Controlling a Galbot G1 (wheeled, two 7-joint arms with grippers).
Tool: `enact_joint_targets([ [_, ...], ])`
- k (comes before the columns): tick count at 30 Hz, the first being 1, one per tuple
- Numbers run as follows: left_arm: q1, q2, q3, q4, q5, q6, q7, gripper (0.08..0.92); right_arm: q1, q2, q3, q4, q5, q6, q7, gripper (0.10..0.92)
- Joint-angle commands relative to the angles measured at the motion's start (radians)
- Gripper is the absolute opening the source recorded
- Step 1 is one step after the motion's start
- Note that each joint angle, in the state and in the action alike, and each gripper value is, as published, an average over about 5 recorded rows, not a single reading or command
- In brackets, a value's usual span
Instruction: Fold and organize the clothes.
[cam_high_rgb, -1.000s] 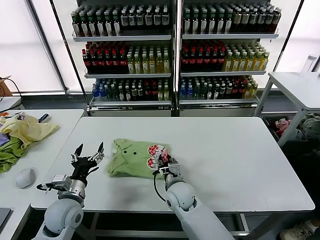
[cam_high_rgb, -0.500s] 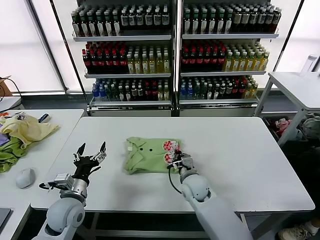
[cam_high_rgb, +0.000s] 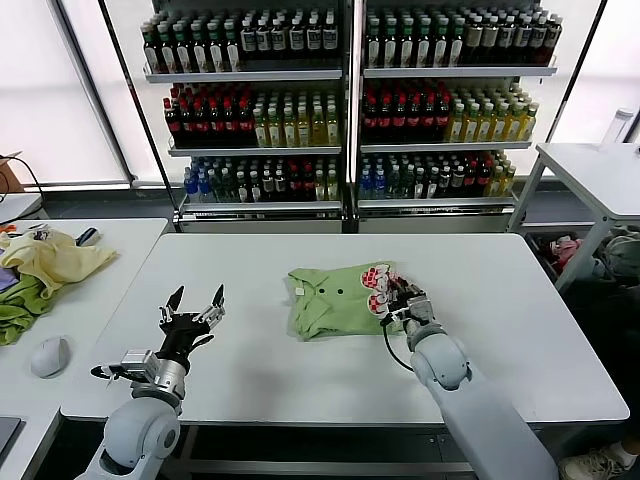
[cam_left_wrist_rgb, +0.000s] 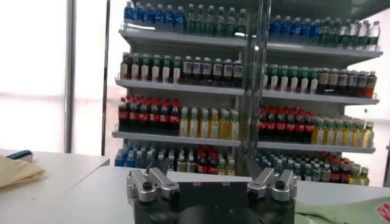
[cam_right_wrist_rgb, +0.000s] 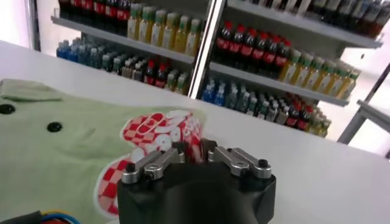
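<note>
Sage-green shirt (cam_high_rgb: 338, 296) lay folded mid-table (cam_high_rgb: 520, 330), buttons and collar up | right gripper (cam_high_rgb: 397, 299) touched its print-side edge, fingers slightly open against the cloth | left gripper (cam_high_rgb: 192, 318) hovered apart over the table's left side, fingers spread, holding nothing

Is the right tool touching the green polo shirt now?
Touching. In the right wrist view the right tool is slightly open against the polo shirt at its printed edge.

The white table (cam_high_rgb: 500, 330) carries only the folded sage-green polo shirt (cam_high_rgb: 335, 295).
</note>
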Motion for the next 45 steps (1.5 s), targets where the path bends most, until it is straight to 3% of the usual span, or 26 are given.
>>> enact_joint_targets([
  [1, 0.015, -0.005, 0.016, -0.021, 0.023, -0.002, 0.006, 0.823, -0.163, -0.06, 0.121, 0.171, -0.038, 0.15, -0.019, 0.364],
  [15, 0.09, -0.028, 0.032, -0.122, 0.064, -0.006, 0.033, 0.823, -0.568, -0.047, 0.392, 0.5, -0.044, 0.202, -0.049, 0.765],
  [18, 0.112, -0.032, 0.031, -0.15, 0.075, -0.005, 0.042, 0.823, -0.63, -0.037, 0.433, 0.528, -0.041, 0.224, -0.063, 0.812],
  [45, 0.207, -0.061, 0.014, -0.214, 0.139, -0.015, 0.068, 0.823, -0.669, -0.015, 0.457, 0.578, -0.061, 0.278, -0.055, 0.823],
])
